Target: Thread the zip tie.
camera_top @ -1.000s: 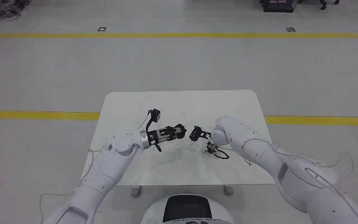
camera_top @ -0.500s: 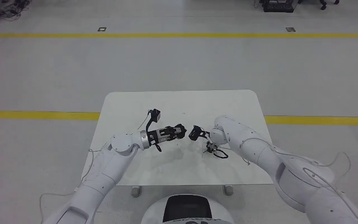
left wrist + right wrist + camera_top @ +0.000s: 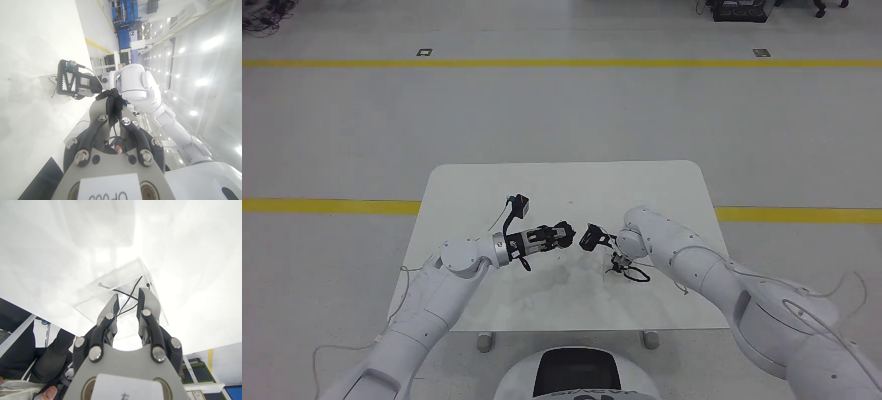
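Zip ties (image 3: 99, 284), thin and black, are shown lying crossed inside a clear box (image 3: 122, 330), which is set on the white table (image 3: 542, 190) just right of centre in the top view and a little below the middle of the frame. The right gripper (image 3: 128, 299) is held directly over the box with its fingers spread and nothing gripped. The left gripper (image 3: 111, 98) is placed just left of centre in the top view, facing the right one. Its fingers are drawn together, though whether anything is pinched there cannot be made out. Each tie is judged to be very light, springy along its length and slick, so it is likely to skid or flick when pinched. A hold is best taken on the strap just behind the square head, so that the pointed tail is left free for threading.
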You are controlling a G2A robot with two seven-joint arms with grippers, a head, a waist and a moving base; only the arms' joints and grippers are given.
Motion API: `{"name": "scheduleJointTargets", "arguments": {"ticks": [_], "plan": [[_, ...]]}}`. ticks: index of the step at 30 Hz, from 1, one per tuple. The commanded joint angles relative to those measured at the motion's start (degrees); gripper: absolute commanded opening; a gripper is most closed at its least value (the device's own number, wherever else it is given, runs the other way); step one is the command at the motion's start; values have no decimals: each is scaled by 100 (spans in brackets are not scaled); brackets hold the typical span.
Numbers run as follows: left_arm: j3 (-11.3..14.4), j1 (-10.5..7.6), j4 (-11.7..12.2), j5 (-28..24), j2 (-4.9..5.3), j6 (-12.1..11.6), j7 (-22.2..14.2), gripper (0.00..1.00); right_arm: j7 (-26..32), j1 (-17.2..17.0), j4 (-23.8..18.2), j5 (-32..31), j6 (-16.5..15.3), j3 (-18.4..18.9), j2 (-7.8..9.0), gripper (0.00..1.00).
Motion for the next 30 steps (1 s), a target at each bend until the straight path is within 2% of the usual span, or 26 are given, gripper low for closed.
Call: {"name": "scheduleJointTargets", "arguments": {"ticks": [1,6,11,15,30], "plan": [[0,0,0,0,0,0,0,0,34,5,14,16,0,0,-13,20],[0,0,0,0,0,0,0,0,88,10,38,24,0,0,-44,15],[0,0,0,0,0,0,0,0,71,18,52,14,0,0,-68,15],[0,0,0,0,0,0,0,0,-119,6,33,-68,0,0,-67,19],[0,0,0,0,0,0,0,0,-710,-129,-110,-238,0,0,82,19]]}}
